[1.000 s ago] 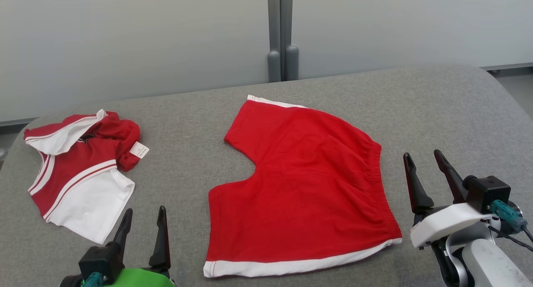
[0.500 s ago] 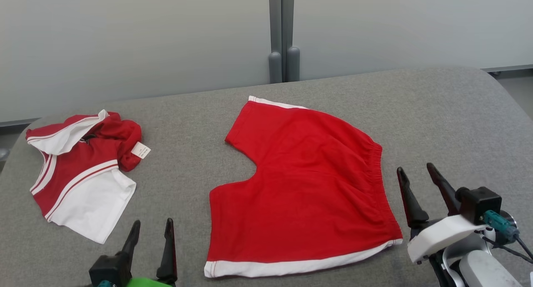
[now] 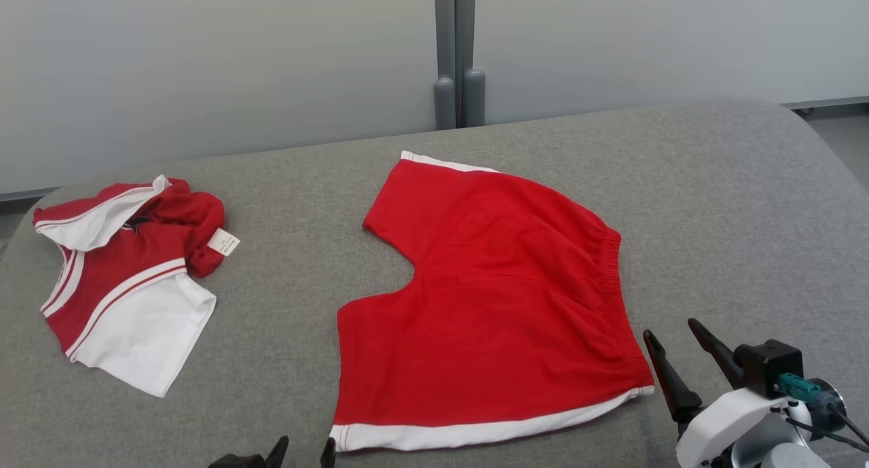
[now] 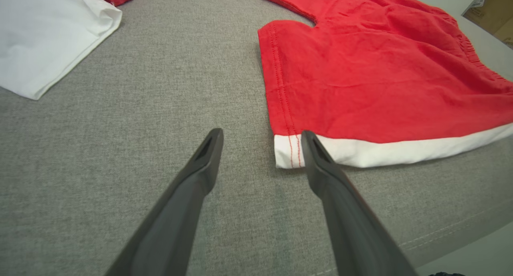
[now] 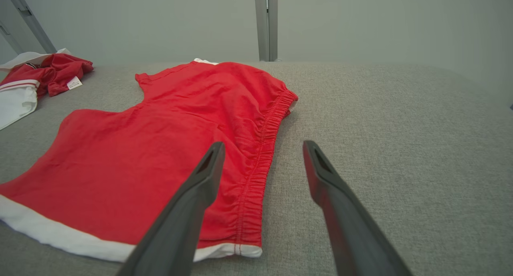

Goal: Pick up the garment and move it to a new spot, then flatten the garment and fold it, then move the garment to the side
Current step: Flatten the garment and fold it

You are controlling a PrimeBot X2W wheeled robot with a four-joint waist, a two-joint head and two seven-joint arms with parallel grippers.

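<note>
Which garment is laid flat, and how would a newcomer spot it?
On the grey table, look at the middle. The red shorts lie spread flat there, white-hemmed; the red-and-white garment at the left end is bunched up.

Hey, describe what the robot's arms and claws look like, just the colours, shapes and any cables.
The right claw has two long, dark grey fingers tapering to narrow tips, with a slot-like recess near each tip. It sits on a white moulded shell carrying a black block with a teal plug and a thin black cable. The left claw has matching dark tapered fingers.
</note>
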